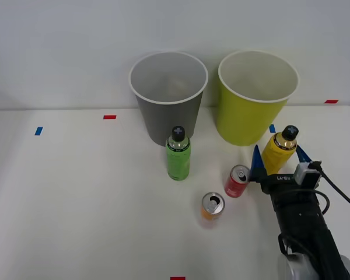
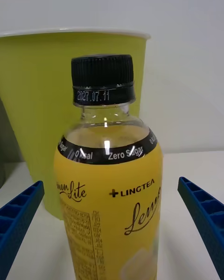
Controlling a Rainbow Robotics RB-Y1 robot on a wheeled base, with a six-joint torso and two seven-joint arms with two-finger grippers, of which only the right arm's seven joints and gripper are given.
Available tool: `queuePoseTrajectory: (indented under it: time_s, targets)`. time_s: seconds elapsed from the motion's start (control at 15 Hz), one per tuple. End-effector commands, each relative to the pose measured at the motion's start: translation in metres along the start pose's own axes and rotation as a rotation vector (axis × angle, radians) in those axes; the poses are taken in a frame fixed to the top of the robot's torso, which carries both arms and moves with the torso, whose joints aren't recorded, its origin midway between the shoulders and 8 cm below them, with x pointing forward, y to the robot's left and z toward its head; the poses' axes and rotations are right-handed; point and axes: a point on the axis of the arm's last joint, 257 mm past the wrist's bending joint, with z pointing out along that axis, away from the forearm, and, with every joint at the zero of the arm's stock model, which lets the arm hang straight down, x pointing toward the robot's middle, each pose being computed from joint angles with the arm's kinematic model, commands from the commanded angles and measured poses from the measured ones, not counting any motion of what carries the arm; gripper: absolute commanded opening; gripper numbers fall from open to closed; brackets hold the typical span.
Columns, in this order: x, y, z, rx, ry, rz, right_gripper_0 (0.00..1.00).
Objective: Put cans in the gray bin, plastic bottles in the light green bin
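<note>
The right gripper [image 1: 278, 159] stands open, its blue ribbed fingers [image 2: 18, 214] either side of the yellow plastic bottle with black cap [image 1: 279, 152], not yet touching. Just beyond it waits the lime round bin [image 1: 248, 119]. I judge the grasp is next: close, lift, carry forward.

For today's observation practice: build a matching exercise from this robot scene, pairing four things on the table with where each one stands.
Things:
1. yellow bottle
2. green bottle
3. red can
4. orange can

Places:
A. in front of the gray bin
B. nearest the camera of the four
C. between the open blue fingers of the right gripper
D. between the orange can and the yellow bottle

Pairs: 1-C, 2-A, 3-D, 4-B
</note>
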Motion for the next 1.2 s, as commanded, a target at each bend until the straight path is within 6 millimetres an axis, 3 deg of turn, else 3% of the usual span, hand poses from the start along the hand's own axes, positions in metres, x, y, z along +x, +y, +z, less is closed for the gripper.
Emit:
queuePoseTrajectory:
  time_s: [0.07, 0.4, 0.47, 0.53, 0.6, 0.73, 0.8, 1.2]
  targets:
    - [-0.0019, 0.0001, 0.0042, -0.001, 0.000, 0.007, 1.00]
    - [-0.0036, 0.0022, 0.0081, -0.006, -0.001, 0.005, 1.00]
    - [-0.0036, 0.0020, 0.0081, -0.007, 0.000, -0.005, 0.87]
    - [-0.0037, 0.0011, 0.0080, -0.010, 0.000, -0.022, 0.62]
    - [-0.0034, -0.0003, 0.0079, -0.013, 0.002, -0.036, 0.50]
    - [-0.0001, -0.0039, 0.0076, -0.019, 0.017, -0.060, 0.07]
    - [-0.0002, -0.0042, 0.0098, -0.021, 0.021, -0.060, 0.00]
    - [-0.0015, 0.0014, 0.0125, -0.026, 0.018, -0.032, 0.00]
